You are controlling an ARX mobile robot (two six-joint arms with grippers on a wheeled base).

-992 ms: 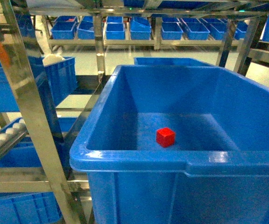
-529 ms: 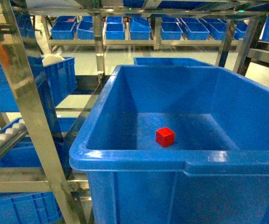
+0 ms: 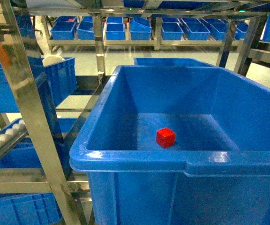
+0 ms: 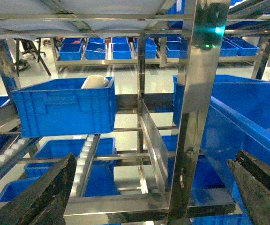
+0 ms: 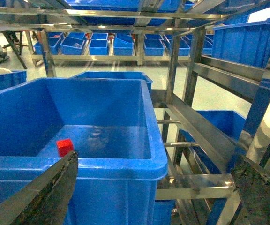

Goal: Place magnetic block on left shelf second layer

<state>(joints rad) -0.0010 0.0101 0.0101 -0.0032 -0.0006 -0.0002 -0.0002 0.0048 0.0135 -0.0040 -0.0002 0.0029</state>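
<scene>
- One red magnetic block point(image 3: 166, 137) lies alone on the floor of a large blue bin point(image 3: 125, 154), a little left of the bin's middle in the head view; it also shows in the right wrist view at point(image 5: 64, 146).
- It is not on the left shelf point(image 3: 27, 136). That shelf is a steel rack with roller tracks, standing just beside the bin on its left.
- Neither arm appears in the head view.
- The left gripper point(image 4: 149, 197) looks out at the left shelf; its two dark fingers point(image 4: 41, 197) are spread wide and carry nothing.
- The right gripper point(image 5: 149, 192) looks into the bin from its near rim; its fingers point(image 5: 50, 192) are likewise spread wide and bare.
- Step, as I judge it: the block waits to be picked up, with no hand near it.
- The next move would call for reaching down over the bin wall, closing on the small cube squarely, then lifting it clear of the rim and carrying it left.
- Count: one block, one large bin holding it, and one smaller blue crate point(image 4: 64, 108) on the left shelf with something white inside. Many more blue crates stand on far racks, too many to count surely.
</scene>
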